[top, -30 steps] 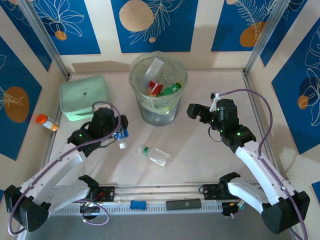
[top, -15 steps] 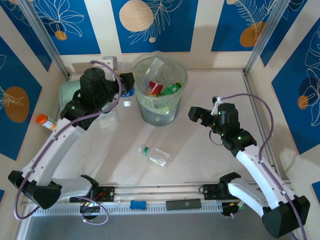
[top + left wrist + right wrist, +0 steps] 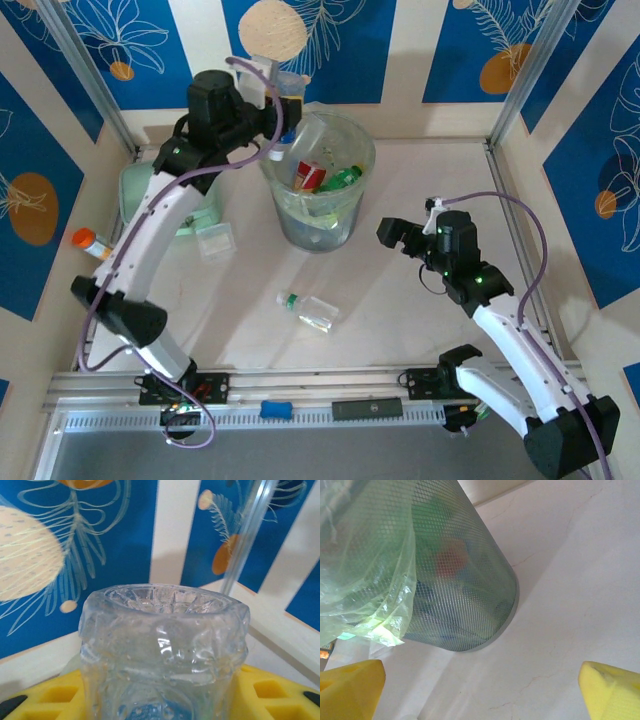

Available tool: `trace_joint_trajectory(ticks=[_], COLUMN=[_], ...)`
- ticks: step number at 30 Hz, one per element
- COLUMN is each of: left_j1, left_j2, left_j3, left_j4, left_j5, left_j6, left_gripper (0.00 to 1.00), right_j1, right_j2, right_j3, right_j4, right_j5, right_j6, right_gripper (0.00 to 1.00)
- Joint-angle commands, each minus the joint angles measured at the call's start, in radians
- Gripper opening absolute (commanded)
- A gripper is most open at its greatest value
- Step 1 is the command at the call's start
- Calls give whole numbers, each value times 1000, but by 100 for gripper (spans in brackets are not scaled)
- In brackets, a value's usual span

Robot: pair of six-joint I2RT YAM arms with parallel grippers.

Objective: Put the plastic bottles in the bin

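end effector (image 3: 279,112) + bottle (image 3: 164,635), prob. over bin (image 3: 322,226)

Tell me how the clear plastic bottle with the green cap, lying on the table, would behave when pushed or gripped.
The clear green-capped plastic bottle lies on its side, so a push would probably roll it. It looks empty, so likely light. Its clear wall seems thin and may dent under a tight grip.

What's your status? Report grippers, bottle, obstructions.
Left gripper shut on clear plastic bottle, raised at bin far-left rim. Right gripper open, empty, beside bin. Green-capped bottle lying on table. No obstruction seen over bin.
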Motion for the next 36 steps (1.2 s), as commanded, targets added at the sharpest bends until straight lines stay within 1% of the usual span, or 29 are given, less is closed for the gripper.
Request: trace_joint_trajectory(ticks=[1, 5, 9, 11, 13, 17, 19, 23, 27, 32, 33, 34, 35, 36], left_j1=[8, 5, -9, -22, -39, -69, -77, -88, -101, -103, -103, -104, -104, -104], left_j2=[82, 165, 235, 272, 301, 329, 345, 372, 392, 391, 390, 389, 387, 383], left_j3=[111, 155, 147, 146, 149, 161, 183, 216, 254, 263, 267, 270, 273, 277], left_j4=[-47, 39, 205, 270, 301, 234, 156, 31, -90, -165, -176, -186, -193, -199], left_j5=[176, 277, 373, 407, 411, 342, 301, 270, 224, 171, 165, 161, 158, 155], left_j6=[34, -117, -304, -389, -425, -369, -336, -313, -260, -221, -217, -215, -214, -215], left_gripper=[41, 39, 39, 38, 37, 38, 38, 40, 43, 46, 48, 52, 57, 67], right_j1=[-9, -13, -15, -16, -18, -20, -23, -33, -38, -39, -40, -40, -41, -40], right_j2=[-26, -36, -37, -38, -42, -63, -76, -90, -86, -87, -86, -86, -86, -87], right_j3=[-11, -9, -3, 1, 6, 4, -2, -12, -15, -15, -16, -16, -16, -15], right_j4=[-21, -31, -37, -43, -53, -69, -74, -73, -62, -59, -59, -59, -59, -59], right_j5=[-3, 1, -1, -3, 0, 11, 18, 17, 3, 0, -1, -3, -3, -5], right_j6=[12, 13, 13, 11, 8, 4, 3, 8, 13, 18, 17, 19, 20, 20], right_gripper=[99, 99, 99, 99, 99, 99, 99, 99, 99, 99, 99, 99, 99, 99])
